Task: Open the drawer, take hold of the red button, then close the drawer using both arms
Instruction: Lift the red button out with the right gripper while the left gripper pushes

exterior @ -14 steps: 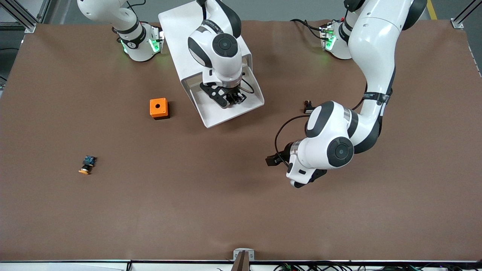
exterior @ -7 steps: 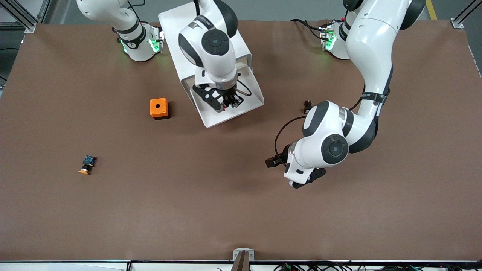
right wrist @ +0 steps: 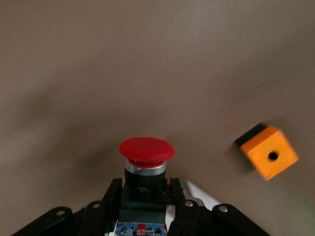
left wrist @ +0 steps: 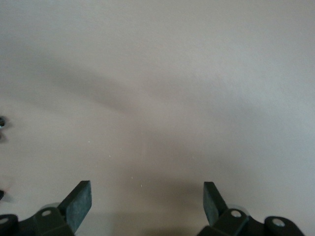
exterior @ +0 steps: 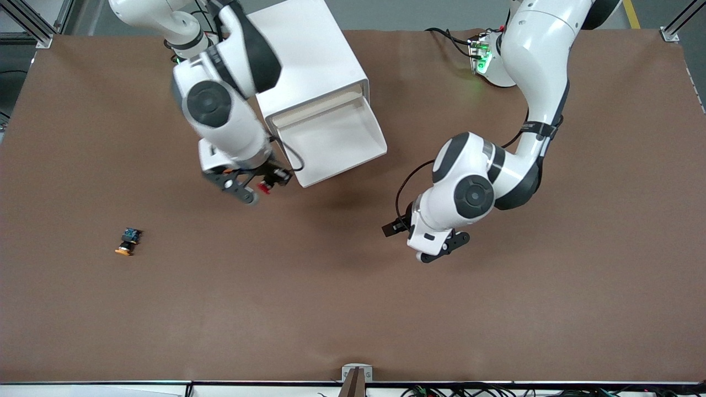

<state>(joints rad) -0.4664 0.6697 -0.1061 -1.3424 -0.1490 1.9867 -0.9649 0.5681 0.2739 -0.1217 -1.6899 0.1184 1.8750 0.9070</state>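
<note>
A white drawer unit point(exterior: 309, 66) stands on the brown tabletop point(exterior: 353, 309), its drawer point(exterior: 331, 140) pulled out toward the front camera and seemingly empty. The right tool point(exterior: 263, 186) hangs in the air just beside the drawer's front corner, on the side toward the right arm's end of the tabletop. Its fingers are clamped on the black body of the red-capped button point(right wrist: 146, 150), cap pointing away from the wrist. The orange cube point(right wrist: 268, 150) shows only in the right wrist view, near the held button. The left tool point(exterior: 427, 248) hovers over bare tabletop, well apart from the drawer, toward the left arm's end, its jaws spread wide and empty. To shut the drawer, a push on its front must run toward the unit. The right tool is the nearer one, though occupied. A yellow-capped button point(exterior: 127, 241) lies well apart from the drawer.
</note>
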